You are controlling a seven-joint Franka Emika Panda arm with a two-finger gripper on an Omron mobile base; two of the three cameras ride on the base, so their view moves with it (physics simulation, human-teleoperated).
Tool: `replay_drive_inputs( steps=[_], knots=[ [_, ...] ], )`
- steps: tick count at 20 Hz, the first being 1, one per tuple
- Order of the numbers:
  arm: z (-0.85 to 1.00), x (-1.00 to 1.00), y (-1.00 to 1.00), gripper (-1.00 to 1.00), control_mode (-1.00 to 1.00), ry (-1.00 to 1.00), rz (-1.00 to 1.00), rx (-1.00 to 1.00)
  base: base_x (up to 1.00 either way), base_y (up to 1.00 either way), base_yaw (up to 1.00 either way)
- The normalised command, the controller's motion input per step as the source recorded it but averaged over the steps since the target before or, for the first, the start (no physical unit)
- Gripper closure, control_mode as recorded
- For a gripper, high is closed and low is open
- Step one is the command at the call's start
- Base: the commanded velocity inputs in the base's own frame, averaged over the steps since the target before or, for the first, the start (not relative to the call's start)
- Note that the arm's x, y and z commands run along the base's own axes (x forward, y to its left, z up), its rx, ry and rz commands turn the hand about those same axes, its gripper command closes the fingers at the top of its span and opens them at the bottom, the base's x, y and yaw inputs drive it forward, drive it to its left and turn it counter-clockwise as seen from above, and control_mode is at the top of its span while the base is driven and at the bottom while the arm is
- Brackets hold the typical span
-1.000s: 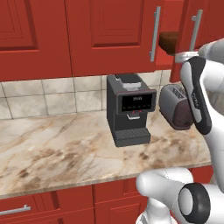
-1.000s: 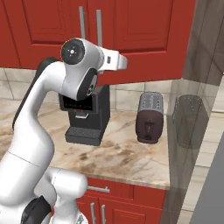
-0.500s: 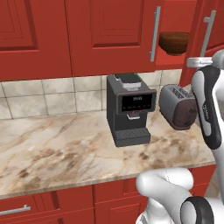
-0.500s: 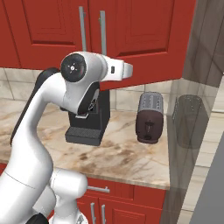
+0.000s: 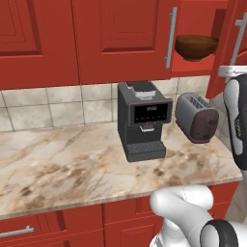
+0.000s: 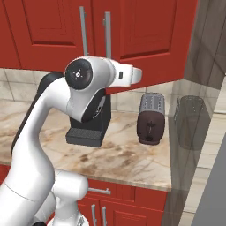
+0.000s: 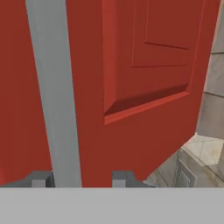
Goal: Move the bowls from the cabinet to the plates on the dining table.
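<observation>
I'm looking along my end effector (image 7: 78, 178) at the tall red raised-panel cabinet (image 7: 144, 87) door. The long silver bar handle (image 7: 57, 92) runs up between my two dark fingertips (image 7: 40, 178), which stand apart on either side of it. Whether the pads touch the bar I cannot tell, so I would call the end effector partly open around the handle, not clamped.

From the left base camera, that door hangs ajar, and on the red shelf (image 5: 193, 65) behind it sits the dark glossy brown round bowl (image 5: 195, 47), upright and near the front edge. The grey-white marbled bowl, the plates and the dining table are not where I can check them.

Below the shelf, the beige marble worktop (image 5: 62, 164) carries a black coffee machine (image 5: 142, 120) and a dark toaster (image 5: 197, 117) just beside it.

My guess about the bowl: rigid glazed ceramic, moderately heavy for its size, slick on its surface, and likely to chip if knocked against the shelf or door. The body looks too wide to span, so I would pinch the rim wall, one finger inside and one outside, at the side nearest me. I would lift slowly and keep it level, since a glossy rim can slip in a narrow pinch.
</observation>
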Motion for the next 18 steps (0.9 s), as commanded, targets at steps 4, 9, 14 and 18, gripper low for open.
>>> replay_drive_inputs(
  steps=[4, 9, 14, 18],
  knots=[
    [0.00, -0.26, -0.50, 1.00, -1.00, 0.00, -0.03, 0.00, 0.00, 0.00, 0.00],
    [0.00, -0.26, -0.53, 1.00, -1.00, 0.00, -0.06, 0.00, 0.00, 0.00, 0.00],
    [0.00, -0.21, -0.54, 1.00, -1.00, 0.03, -0.10, 0.00, 0.00, 0.00, 0.00],
    [0.00, -0.15, -0.28, 1.00, -1.00, 0.01, -0.07, 0.00, 0.00, 0.00, 0.00]
  ],
)
